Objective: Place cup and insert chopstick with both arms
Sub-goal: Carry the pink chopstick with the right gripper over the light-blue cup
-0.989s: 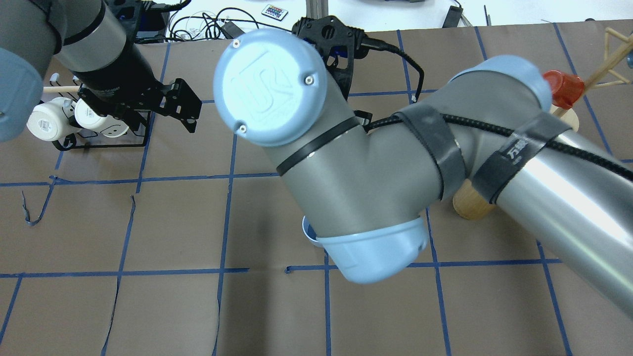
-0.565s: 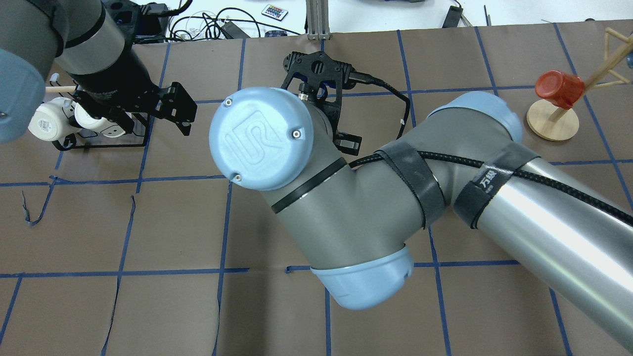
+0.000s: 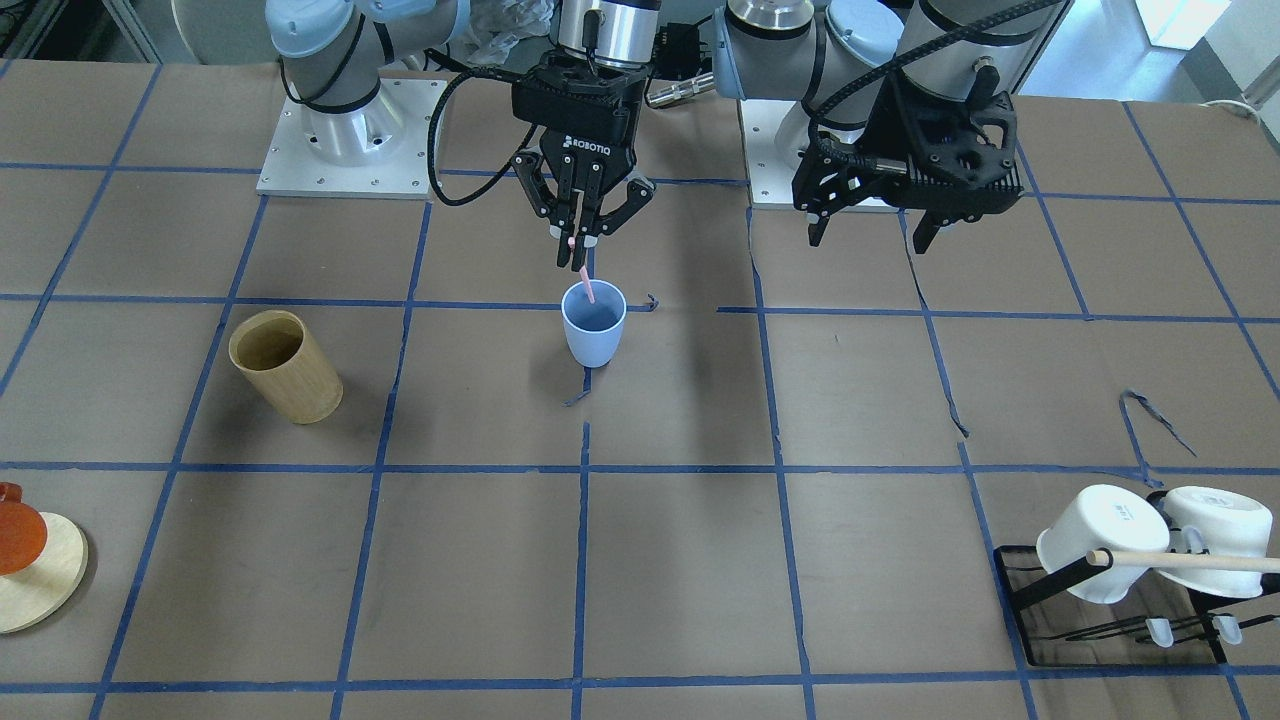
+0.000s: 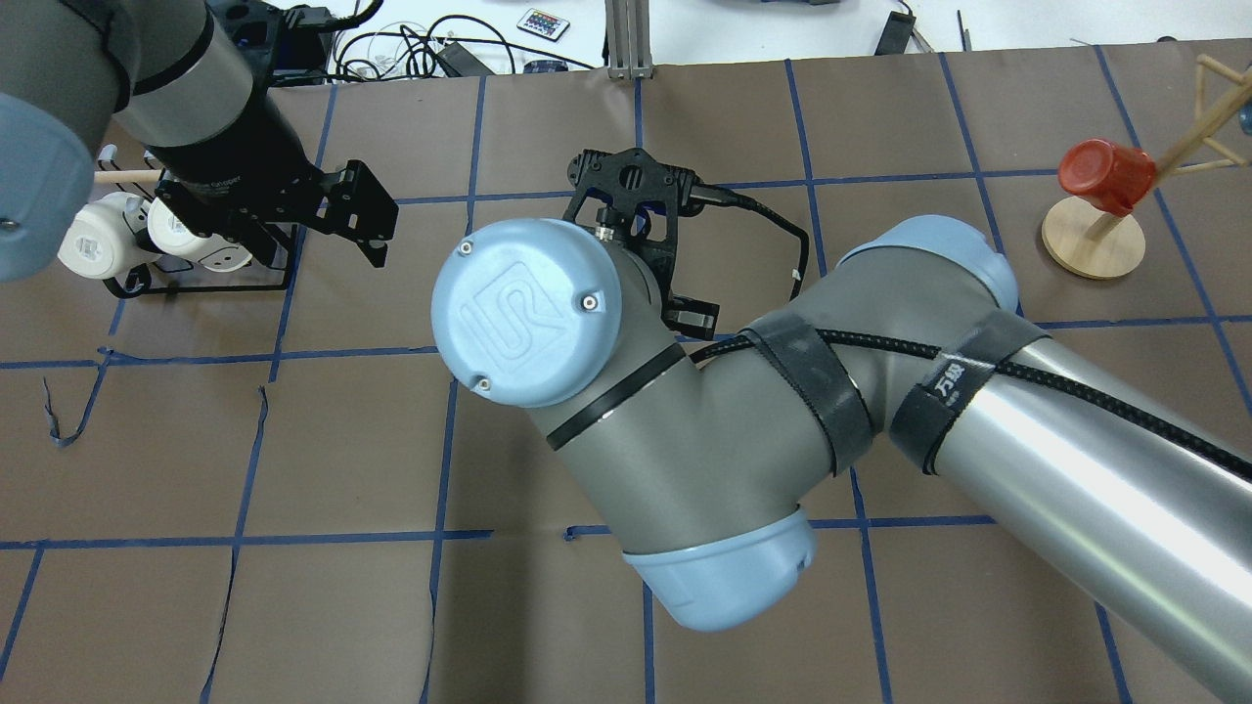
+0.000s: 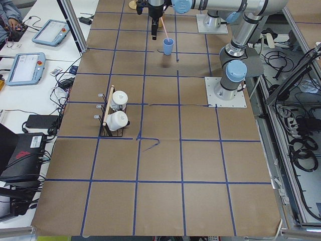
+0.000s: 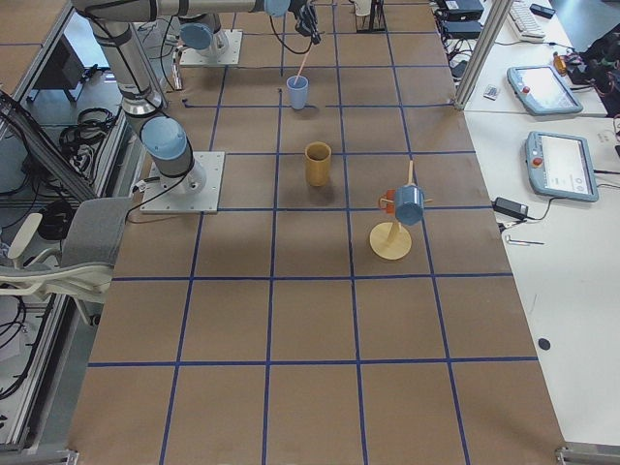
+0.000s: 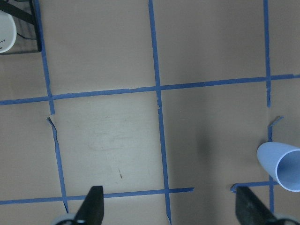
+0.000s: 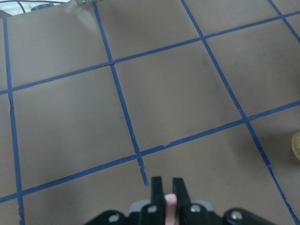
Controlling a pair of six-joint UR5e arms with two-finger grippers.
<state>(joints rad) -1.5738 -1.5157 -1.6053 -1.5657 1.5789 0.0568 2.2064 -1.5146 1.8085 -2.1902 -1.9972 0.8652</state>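
The light blue cup (image 3: 594, 325) stands upright on the brown table, also in the left wrist view (image 7: 283, 171) and both side views (image 5: 168, 46) (image 6: 297, 93). The right arm hides it in the overhead view. My right gripper (image 3: 578, 240) hangs just above the cup, shut on the top of the pale pink chopstick (image 3: 585, 282). The stick's lower end dips into the cup's mouth. The right wrist view shows the fingers (image 8: 157, 190) closed on the pink stick (image 8: 170, 200). My left gripper (image 3: 868, 238) is open and empty, off to the side of the cup, also overhead (image 4: 377, 230).
A tan wooden cylinder (image 3: 285, 367) stands beside the cup on the robot's right. A black rack (image 3: 1110, 625) with white mugs (image 3: 1100, 540) and a wooden dowel (image 3: 1190, 560) sits at the far left. A red cup (image 4: 1105, 176) hangs on a wooden stand at the far right.
The right arm has swung and dropped over the table's middle, and now hides the blue cup's rim and the wooden cylinder in the overhead view. The left arm has barely moved.
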